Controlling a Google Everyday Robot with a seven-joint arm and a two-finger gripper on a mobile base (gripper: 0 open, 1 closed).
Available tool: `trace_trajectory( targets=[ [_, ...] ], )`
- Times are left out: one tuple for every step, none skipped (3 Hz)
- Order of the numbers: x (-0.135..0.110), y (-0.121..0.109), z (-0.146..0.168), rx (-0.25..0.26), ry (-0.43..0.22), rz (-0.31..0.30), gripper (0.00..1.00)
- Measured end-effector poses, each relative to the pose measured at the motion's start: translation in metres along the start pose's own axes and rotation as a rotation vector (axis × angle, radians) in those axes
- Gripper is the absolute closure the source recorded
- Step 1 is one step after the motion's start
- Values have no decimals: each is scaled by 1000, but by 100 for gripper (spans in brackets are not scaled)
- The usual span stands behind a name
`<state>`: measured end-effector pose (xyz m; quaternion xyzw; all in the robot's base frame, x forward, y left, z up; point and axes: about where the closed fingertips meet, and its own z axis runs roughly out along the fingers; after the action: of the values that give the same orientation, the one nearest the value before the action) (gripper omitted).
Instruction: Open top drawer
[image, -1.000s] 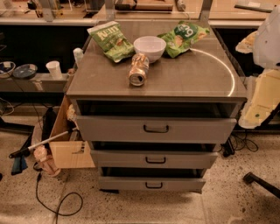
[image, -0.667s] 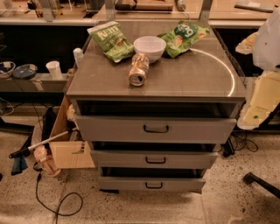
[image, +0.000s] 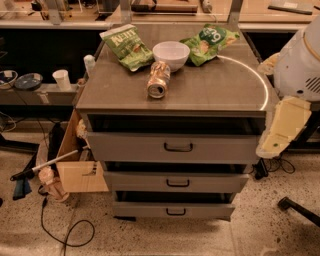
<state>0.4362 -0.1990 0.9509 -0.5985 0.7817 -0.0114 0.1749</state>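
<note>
The top drawer (image: 130, 147) is the widest and tallest of three grey drawer fronts in the cabinet, with a small dark loop handle (image: 178, 147) at its centre. A dark gap shows between its upper edge and the cabinet top. Two narrower drawers (image: 140, 182) (image: 145, 210) sit below it with the same handle. The white and cream robot arm (image: 287, 122) hangs at the right edge, beside the cabinet's right front corner and apart from the handle. The gripper itself is in view, and nothing touches the drawer.
On the cabinet top (image: 215, 85) lie a tipped can (image: 158, 80), a white bowl (image: 171, 54) and two green chip bags (image: 126, 46) (image: 210, 41). A cardboard box (image: 75, 165), a stick tool and cables lie on the floor to the left. Desks stand behind.
</note>
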Motion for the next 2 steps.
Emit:
trace_trajectory(
  targets=[
    [-5, 5, 11, -13, -14, -1, 0],
    [-10, 9, 30, -15, 1, -28, 0]
  ],
)
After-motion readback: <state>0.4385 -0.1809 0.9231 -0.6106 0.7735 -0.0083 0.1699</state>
